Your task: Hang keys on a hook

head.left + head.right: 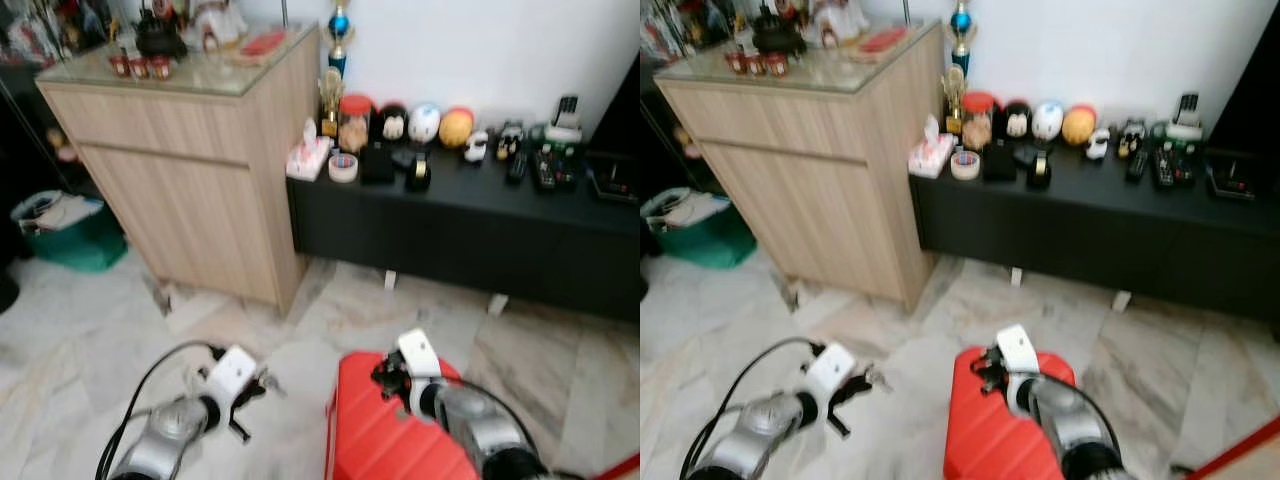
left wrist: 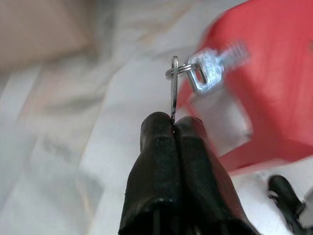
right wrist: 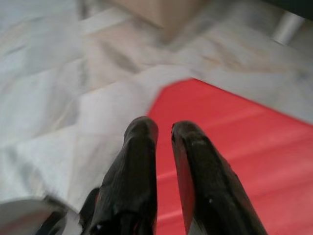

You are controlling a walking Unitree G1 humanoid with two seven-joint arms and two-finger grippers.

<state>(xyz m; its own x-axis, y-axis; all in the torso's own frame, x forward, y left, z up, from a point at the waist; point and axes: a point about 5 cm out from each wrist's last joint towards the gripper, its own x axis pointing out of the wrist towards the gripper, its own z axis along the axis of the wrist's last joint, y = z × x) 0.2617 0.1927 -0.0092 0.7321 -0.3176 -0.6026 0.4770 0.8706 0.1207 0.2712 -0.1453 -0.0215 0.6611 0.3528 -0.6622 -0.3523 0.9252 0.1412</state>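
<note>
A silver key on a ring [image 2: 205,73] sticks out past my left gripper [image 2: 173,125], which is shut on a flat key blade hanging from the same ring. In the eye views that left gripper [image 1: 258,385] hovers low over the marble floor, left of a red hard-shell object [image 1: 380,440]. My right gripper [image 1: 385,378] hangs over the red object's far-left corner. Its two black fingers [image 3: 142,142] lie close together with nothing between them.
A light wooden cabinet [image 1: 190,170] stands ahead on the left, with small items on its glass top. A low black sideboard [image 1: 460,230] runs along the white wall, crowded with small objects. A green bin [image 1: 70,235] sits at far left. Marble floor [image 1: 90,330] lies between.
</note>
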